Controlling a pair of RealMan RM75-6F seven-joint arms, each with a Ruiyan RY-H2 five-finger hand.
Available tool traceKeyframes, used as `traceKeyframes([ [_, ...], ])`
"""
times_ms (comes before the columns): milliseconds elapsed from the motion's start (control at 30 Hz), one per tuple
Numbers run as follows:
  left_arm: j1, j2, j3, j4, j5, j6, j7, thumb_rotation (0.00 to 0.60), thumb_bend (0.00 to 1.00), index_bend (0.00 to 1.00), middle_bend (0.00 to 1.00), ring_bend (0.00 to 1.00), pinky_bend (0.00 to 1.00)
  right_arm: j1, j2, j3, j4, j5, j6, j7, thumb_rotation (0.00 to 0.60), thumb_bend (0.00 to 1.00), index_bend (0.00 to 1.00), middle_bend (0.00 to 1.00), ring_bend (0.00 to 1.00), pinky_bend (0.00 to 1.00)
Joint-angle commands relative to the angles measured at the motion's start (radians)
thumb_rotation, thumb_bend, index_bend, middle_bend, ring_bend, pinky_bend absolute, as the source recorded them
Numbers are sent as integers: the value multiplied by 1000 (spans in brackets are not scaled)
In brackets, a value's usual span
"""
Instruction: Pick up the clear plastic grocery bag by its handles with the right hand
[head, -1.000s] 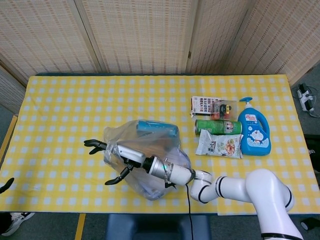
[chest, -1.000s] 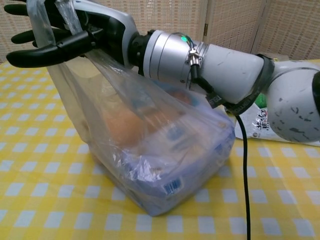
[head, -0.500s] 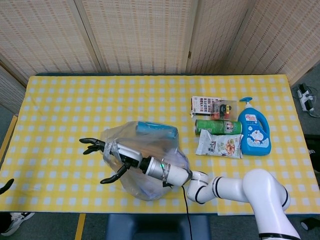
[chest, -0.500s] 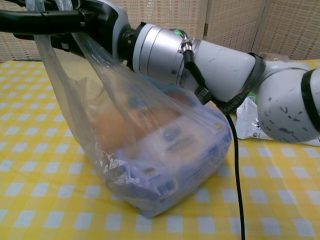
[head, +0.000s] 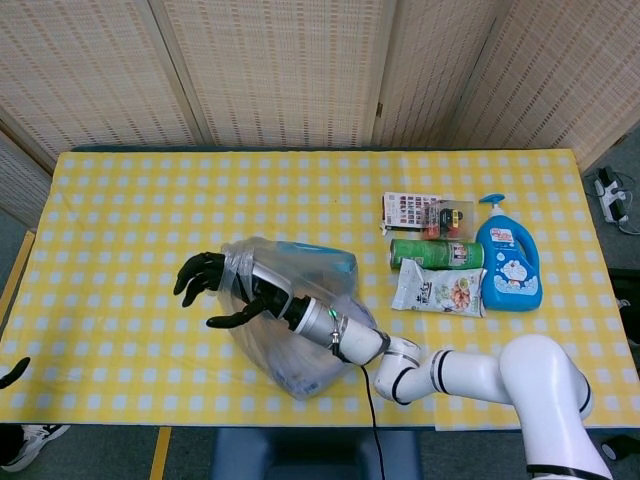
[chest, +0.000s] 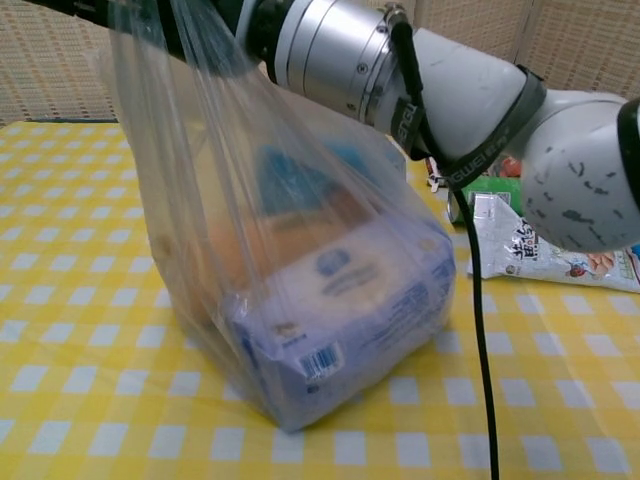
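Note:
The clear plastic grocery bag (head: 300, 330) stands at the front middle of the yellow checked table (head: 120, 200). In the chest view the bag (chest: 300, 280) is pulled tall and taut, with a blue-and-white box (chest: 345, 305) and an orange item inside. Its base still touches the cloth. My right hand (head: 215, 288) is black and raised at the bag's left top. The handles (head: 242, 268) are looped around it, and its fingers curl over them. The chest view cuts the right hand (chest: 120, 12) off at the top edge. Only a dark fingertip of my left hand (head: 10, 372) shows at the left border.
To the right of the bag lie a green can (head: 437, 253), a snack packet (head: 440, 291), a blue lotion bottle (head: 508, 262) and a small printed box (head: 428, 214). The silver and white right forearm (chest: 420, 80) crosses above the bag. A black cable (chest: 478, 300) hangs beside it.
The right hand has risen and swung toward the bag's top, its fingers curling in over the handles. The bag has been drawn upright and taller.

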Motion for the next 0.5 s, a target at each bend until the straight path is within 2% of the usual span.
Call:
traceKeyframes([
  [33, 0, 1, 1, -2, 1, -1, 1, 600, 251, 0, 5, 75, 59, -16, 6, 19, -19, 26, 8, -10, 600, 278, 467, 536, 518, 439],
  [100, 1, 2, 1, -4, 1, 0, 1, 600, 251, 0, 5, 75, 59, -28, 6, 36, -38, 57, 6, -28, 600, 355, 534, 605, 577, 497],
  [267, 3, 3, 1, -6, 5, 6, 1, 600, 250, 0, 5, 80, 60, -62, 2, 83, -107, 160, -16, -128, 600, 489, 674, 755, 778, 732],
  [500, 2, 3, 3, -7, 14, 10, 1, 600, 250, 0, 5, 80, 60, -101, 16, 146, -210, 297, -78, -245, 600, 518, 693, 815, 871, 820],
])
